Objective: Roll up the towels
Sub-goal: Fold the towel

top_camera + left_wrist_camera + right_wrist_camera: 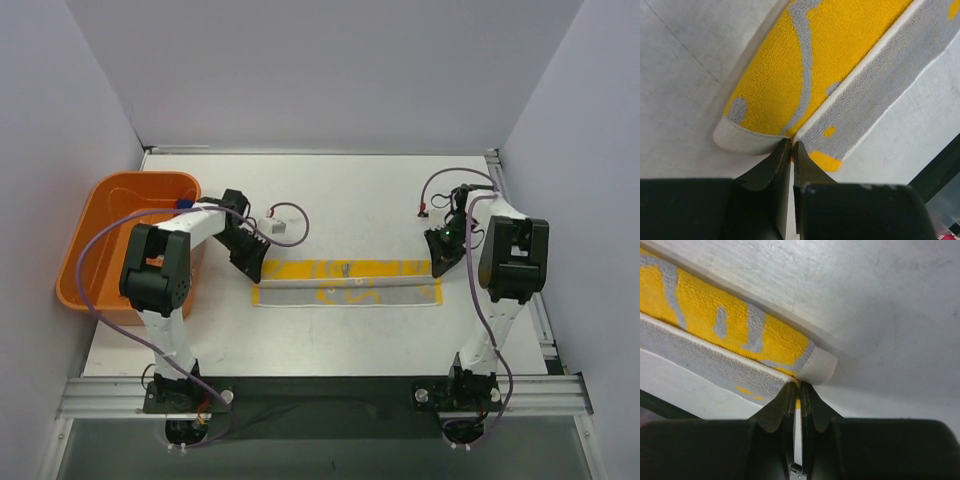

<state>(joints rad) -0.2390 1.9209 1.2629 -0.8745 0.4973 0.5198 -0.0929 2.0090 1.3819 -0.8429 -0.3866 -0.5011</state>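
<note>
Towel (345, 271), ends seemingly pinched, left gripper (791, 146), right gripper (799, 386)

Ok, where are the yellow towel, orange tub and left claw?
yellow towel (300, 270): top view, yellow folded band
orange tub (130, 188): top view, far wall
left claw (791, 145): left wrist view, between fingertips

Orange tub (90, 240) partly hidden behind the left arm (157, 268), blue item (184, 204) inside was too small to tell, yellow towel (840, 55) ran off both wrist views
</note>
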